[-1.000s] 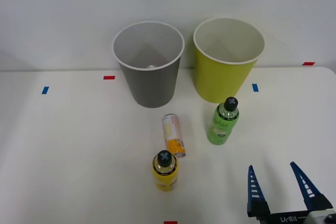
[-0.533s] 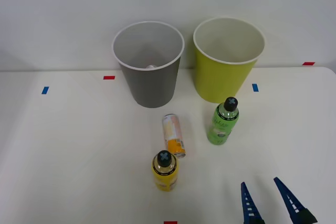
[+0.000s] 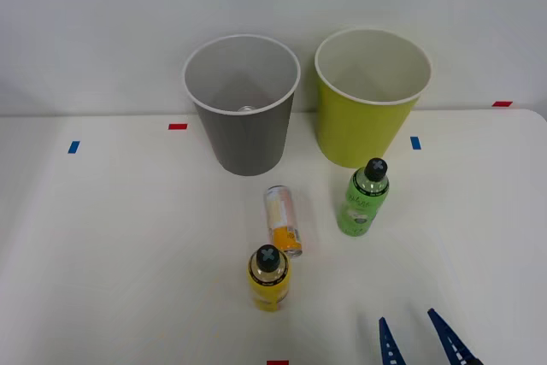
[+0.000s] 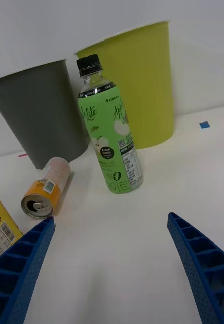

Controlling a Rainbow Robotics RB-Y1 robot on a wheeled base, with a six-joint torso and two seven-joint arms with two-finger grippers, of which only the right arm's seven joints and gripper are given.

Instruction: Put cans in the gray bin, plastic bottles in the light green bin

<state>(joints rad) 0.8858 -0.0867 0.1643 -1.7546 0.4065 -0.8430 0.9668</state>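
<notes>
**A:** Right gripper [image 3: 419,339]: where is it, and how do its blue ribbed fingers [image 4: 21,266] stand?

**B:** Spread wide with nothing between them, low at the table's near edge, nearer than the upright green plastic bottle with the black cap [image 3: 364,197] and well apart from it.

**A:** What does the wrist view add?

**B:** That bottle's white-green label and the pull-tab end of the cream-white and orange metal can [image 4: 45,189], which lies on its side. The front view looks into the bins: something silver sits at the bottom of the tall dark gray bin [image 3: 244,126].

**A:** And the rest, from the green bottle?

**B:** The yellow-green bin [image 3: 366,117] stands just behind it, the gray one behind and left. The can lies left of it; the yellow black-capped bottle [image 3: 268,278] stands left and nearer. Bare white table [image 3: 111,237] lies open to its right, dotted with small red and blue tape marks, before a plain pale wall.
</notes>
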